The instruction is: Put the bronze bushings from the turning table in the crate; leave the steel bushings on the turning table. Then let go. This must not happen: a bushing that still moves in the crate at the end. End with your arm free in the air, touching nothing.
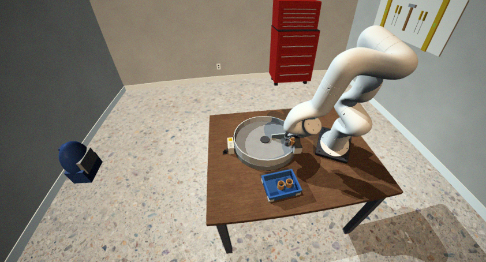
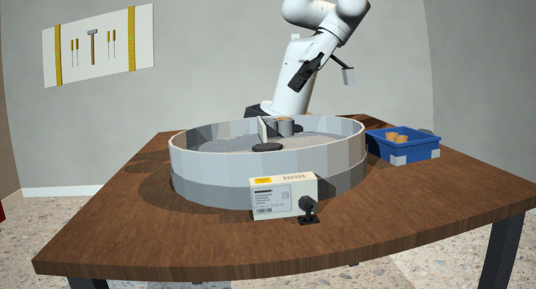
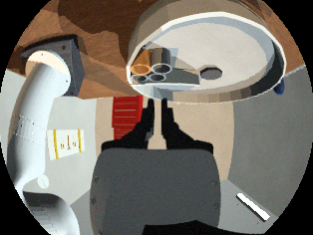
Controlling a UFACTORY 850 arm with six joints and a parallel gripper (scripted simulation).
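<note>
The turning table (image 1: 263, 162) (image 2: 209, 167) (image 3: 234, 50) is a round grey walled pan. One bronze bushing (image 1: 292, 141) (image 2: 284, 118) (image 3: 143, 56) stands in it near the wall on the robot's side. Three steel bushings stand close around it, one steel bushing (image 2: 286, 128) (image 3: 160, 56) right beside it. Two bronze bushings (image 1: 288, 183) (image 2: 400, 139) are in the blue crate (image 1: 284, 195) (image 2: 416, 153). My gripper (image 2: 295, 86) (image 3: 157, 107) is slightly open, with a narrow empty gap between the fingertips. It is tilted and hangs above the pan's robot-side edge, over the bushings.
An upright divider plate (image 1: 277, 136) (image 2: 261, 129) stands in the pan beside the bushings. A dark hub (image 1: 265, 139) (image 2: 267, 147) (image 3: 210, 73) is at the pan's centre. A white control box (image 1: 230, 145) (image 2: 282, 197) stands against the pan's outside. The crate stands beside the pan.
</note>
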